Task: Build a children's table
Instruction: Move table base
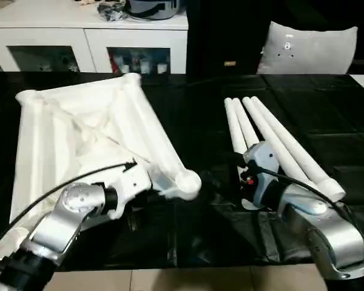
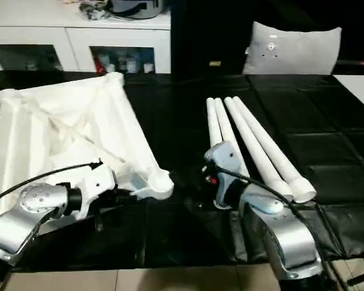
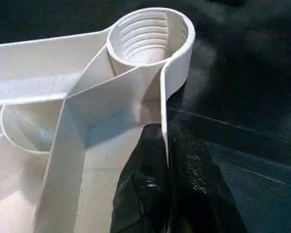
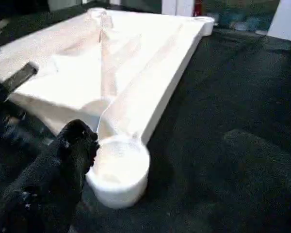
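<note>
Open black mat [image 1: 200, 109] between upturned tabletop [image 1: 79, 133] and legs [image 1: 273, 139] — passable, corner socket [image 1: 188, 182] juts in

One table top [image 1: 91, 130] lies upside down on the black mat [image 1: 188, 230]. Beside this top are four legs [image 1: 273, 142]. Behind it stands one white cabinet [image 1: 85, 36].

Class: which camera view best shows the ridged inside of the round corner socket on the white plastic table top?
The left wrist view: it looks straight into the round corner socket, showing its ridges. Both eye views show that socket from farther off, without its ridges. The right wrist view shows its outer wall and top, blurred.
</note>
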Controlling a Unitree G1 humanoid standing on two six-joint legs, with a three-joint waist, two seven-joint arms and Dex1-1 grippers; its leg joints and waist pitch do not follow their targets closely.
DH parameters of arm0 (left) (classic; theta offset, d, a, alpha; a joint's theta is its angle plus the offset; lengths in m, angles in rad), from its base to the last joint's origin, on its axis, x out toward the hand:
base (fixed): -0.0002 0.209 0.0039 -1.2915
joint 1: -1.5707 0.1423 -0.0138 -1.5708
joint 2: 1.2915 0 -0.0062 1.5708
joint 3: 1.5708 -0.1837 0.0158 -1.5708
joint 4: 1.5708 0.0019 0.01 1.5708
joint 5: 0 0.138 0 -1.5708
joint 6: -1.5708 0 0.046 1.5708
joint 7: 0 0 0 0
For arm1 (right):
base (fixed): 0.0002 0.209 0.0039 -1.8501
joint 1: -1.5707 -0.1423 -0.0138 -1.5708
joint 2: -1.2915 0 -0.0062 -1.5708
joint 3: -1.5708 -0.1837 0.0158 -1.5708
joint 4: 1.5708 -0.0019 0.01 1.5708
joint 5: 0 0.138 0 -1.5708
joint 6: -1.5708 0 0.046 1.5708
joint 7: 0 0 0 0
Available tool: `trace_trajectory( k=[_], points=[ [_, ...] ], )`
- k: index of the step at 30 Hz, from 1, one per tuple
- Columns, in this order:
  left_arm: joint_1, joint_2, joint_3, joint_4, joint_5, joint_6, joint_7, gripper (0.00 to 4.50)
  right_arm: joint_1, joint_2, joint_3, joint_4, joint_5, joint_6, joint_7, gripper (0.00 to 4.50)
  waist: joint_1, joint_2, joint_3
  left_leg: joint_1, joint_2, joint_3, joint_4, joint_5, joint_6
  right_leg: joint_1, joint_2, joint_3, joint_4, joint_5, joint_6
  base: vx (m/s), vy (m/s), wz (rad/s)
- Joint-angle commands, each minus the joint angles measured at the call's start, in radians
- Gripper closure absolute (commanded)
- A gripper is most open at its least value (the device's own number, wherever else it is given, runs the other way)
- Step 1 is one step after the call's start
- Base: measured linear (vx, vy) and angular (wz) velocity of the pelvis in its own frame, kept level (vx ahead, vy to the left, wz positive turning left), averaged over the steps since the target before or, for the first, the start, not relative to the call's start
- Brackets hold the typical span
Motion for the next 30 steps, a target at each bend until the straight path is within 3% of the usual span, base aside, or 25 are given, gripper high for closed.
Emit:
trace_trajectory(
  k=[1,2,3,4,7,8,9,10,11,12,13,14,17,18,19,20,21,22,25,26,27,28,30],
  points=[
    [0.012,-0.019,-0.022,-0.028,-0.04,-0.035,-0.019,4.49,-0.011,0.006,-0.015,-0.006,-0.001,0.017,-0.026,0.0,0.002,0.0,-0.05,-0.006,0.079,-0.015,-0.089,0.0,0.029,0.047,-0.085,0.045,-0.06,-0.005,-0.252,0.0,0.0,0.0],
    [0.017,-0.017,-0.021,-0.035,-0.041,-0.035,-0.023,4.49,-0.017,0.023,-0.023,-0.002,0.0,0.026,-0.049,0.0,0.004,0.0,-0.048,-0.007,0.078,-0.014,-0.09,-0.009,0.025,0.047,-0.086,0.046,-0.061,-0.017,-0.25,0.0,0.0,0.0],
    [0.027,-0.014,-0.021,-0.058,-0.04,-0.038,-0.027,4.49,-0.038,0.065,-0.05,0.014,-0.028,0.057,-0.142,0.0,0.005,-0.012,-0.047,-0.007,0.078,-0.013,-0.093,-0.014,0.023,0.048,-0.087,0.046,-0.063,-0.039,-0.243,0.0,0.0,0.0],
    [0.029,-0.014,-0.023,-0.07,-0.036,-0.04,-0.024,4.49,-0.049,0.082,-0.067,0.027,-0.05,0.066,-0.193,0.0,0.004,-0.013,-0.047,-0.007,0.076,-0.012,-0.096,-0.017,0.013,0.046,-0.085,0.046,-0.066,-0.071,-0.235,0.0,0.0,0.0],
    [0.033,-0.033,-0.005,-0.086,-0.006,-0.054,0.036,4.49,-0.086,0.123,-0.125,0.046,-0.101,0.089,-0.332,0.0,0.005,-0.008,-0.045,-0.004,0.075,-0.011,-0.099,-0.021,-0.009,0.041,-0.084,0.047,-0.066,-0.105,-0.216,0.0,0.0,0.0],
    [0.034,-0.043,0.006,-0.101,-0.014,-0.037,0.047,4.05,-0.095,0.124,-0.143,0.044,-0.099,0.106,-0.348,0.0,0.005,0.017,-0.047,0.0,0.075,-0.012,-0.098,-0.029,-0.028,0.038,-0.08,0.046,-0.066,-0.096,-0.212,0.0,0.0,0.0],
    [0.039,-0.046,0.033,-0.141,-0.059,0.019,0.039,3.94,-0.113,0.116,-0.151,0.033,-0.125,0.18,-0.384,0.0,0.004,0.011,-0.049,0.0,0.074,-0.01,-0.095,-0.018,-0.036,0.043,-0.078,0.047,-0.061,-0.047,-0.214,0.0,0.0,0.0],
    [0.039,-0.046,0.033,-0.141,-0.059,0.019,0.039,3.94,-0.113,0.116,-0.151,0.033,-0.125,0.18,-0.384,0.0,0.004,0.008,-0.05,-0.004,0.071,-0.012,-0.095,-0.001,-0.037,0.048,-0.077,0.046,-0.058,-0.019,-0.216,0.0,0.0,0.0],
    [0.042,-0.068,0.055,-0.177,-0.1,0.058,0.048,3.88,-0.126,0.09,-0.155,0.03,-0.113,0.235,-0.365,0.0,0.007,0.008,-0.052,-0.005,0.072,-0.012,-0.093,0.017,-0.038,0.05,-0.079,0.045,-0.056,0.018,-0.223,0.0,0.0,0.0],
    [0.043,-0.069,0.056,-0.18,-0.102,0.06,0.049,3.88,-0.127,0.089,-0.156,0.029,-0.11,0.241,-0.364,0.0,0.006,-0.009,-0.051,-0.009,0.071,-0.01,-0.093,0.018,-0.03,0.055,-0.079,0.045,-0.057,0.03,-0.225,0.0,0.0,0.0],
    [0.047,-0.073,0.066,-0.212,-0.117,0.084,0.054,3.59,-0.139,0.088,-0.172,0.021,-0.076,0.299,-0.351,0.0,0.009,-0.004,-0.05,-0.012,0.068,-0.009,-0.092,0.022,-0.021,0.057,-0.081,0.047,-0.056,0.03,-0.227,0.0,0.0,0.0],
    [0.053,-0.07,0.073,-0.252,-0.134,0.12,0.053,3.52,-0.151,0.093,-0.19,0.014,-0.046,0.334,-0.346,0.0,0.008,-0.007,-0.049,-0.013,0.068,-0.01,-0.091,0.024,-0.012,0.058,-0.08,0.046,-0.056,0.022,-0.227,0.0,0.0,0.0],
    [0.068,-0.049,0.094,-0.295,-0.151,0.16,0.05,3.43,-0.171,0.108,-0.192,0.02,-0.049,0.372,-0.369,0.0,0.001,-0.008,-0.047,-0.014,0.067,-0.009,-0.092,0.019,-0.012,0.056,-0.077,0.046,-0.061,-0.029,-0.218,0.0,0.0,0.0],
    [0.075,-0.036,0.103,-0.311,-0.148,0.178,0.054,3.24,-0.177,0.114,-0.186,0.025,-0.058,0.389,-0.382,0.0,0.002,0.005,-0.047,-0.011,0.066,-0.01,-0.091,0.013,-0.016,0.052,-0.077,0.046,-0.061,-0.042,-0.217,0.0,0.0,0.0],
    [0.08,-0.029,0.107,-0.32,-0.145,0.189,0.057,3.13,-0.18,0.117,-0.181,0.028,-0.062,0.399,-0.389,0.0,-0.001,0.0,-0.044,-0.01,0.066,-0.008,-0.093,-0.006,-0.022,0.05,-0.075,0.046,-0.066,-0.07,-0.214,0.0,0.0,0.0],
    [0.092,0.004,0.133,-0.344,-0.151,0.237,0.059,3.13,-0.204,0.158,-0.182,0.052,-0.08,0.412,-0.432,0.0,-0.001,0.051,-0.044,-0.005,0.066,-0.011,-0.093,-0.043,-0.047,0.043,-0.074,0.045,-0.067,-0.086,-0.215,0.0,0.0,0.0],
    [0.092,0.004,0.133,-0.344,-0.151,0.237,0.059,3.09,-0.204,0.158,-0.182,0.052,-0.08,0.412,-0.432,0.0,-0.007,0.028,-0.043,-0.007,0.064,-0.011,-0.098,-0.071,-0.057,0.047,-0.068,0.045,-0.07,-0.109,-0.21,0.0,0.0,0.0],
    [0.092,0.004,0.133,-0.344,-0.151,0.237,0.059,2.97,-0.204,0.158,-0.182,0.052,-0.08,0.412,-0.432,0.0,-0.005,0.025,-0.044,-0.006,0.064,-0.009,-0.097,-0.077,-0.058,0.048,-0.067,0.046,-0.071,-0.12,-0.208,0.0,0.0,0.0],
    [0.077,0.021,0.149,-0.354,-0.154,0.31,0.084,2.66,-0.263,0.187,-0.184,0.106,-0.085,0.447,-0.461,0.0,0.003,0.034,-0.044,-0.005,0.06,-0.009,-0.095,-0.052,-0.063,0.046,-0.068,0.047,-0.069,-0.126,-0.217,0.0,0.0,0.0],
    [0.062,0.009,0.14,-0.361,-0.142,0.332,0.112,2.63,-0.291,0.187,-0.178,0.142,-0.077,0.46,-0.451,0.0,0.009,0.023,-0.044,-0.006,0.062,-0.006,-0.096,-0.03,-0.058,0.047,-0.068,0.048,-0.069,-0.114,-0.213,0.0,0.0,0.0],
    [0.062,0.008,0.14,-0.361,-0.142,0.332,0.112,2.51,-0.291,0.187,-0.178,0.142,-0.077,0.46,-0.451,0.0,0.011,0.027,-0.045,-0.007,0.063,-0.007,-0.096,-0.018,-0.059,0.049,-0.069,0.048,-0.065,-0.098,-0.213,0.0,0.0,0.0],
    [0.057,-0.009,0.136,-0.369,-0.145,0.338,0.127,2.36,-0.304,0.184,-0.172,0.161,-0.077,0.456,-0.444,0.0,0.009,0.008,-0.045,-0.008,0.064,-0.004,-0.096,-0.006,-0.053,0.05,-0.068,0.047,-0.067,-0.086,-0.209,0.0,0.0,0.0],
    [0.048,-0.027,0.131,-0.38,-0.146,0.348,0.149,2.21,-0.323,0.187,-0.167,0.18,-0.082,0.444,-0.441,0.0,0.012,0.013,-0.048,-0.009,0.064,-0.005,-0.095,0.031,-0.051,0.051,-0.07,0.046,-0.059,-0.041,-0.213,0.0,0.0,0.0]
  ],
)
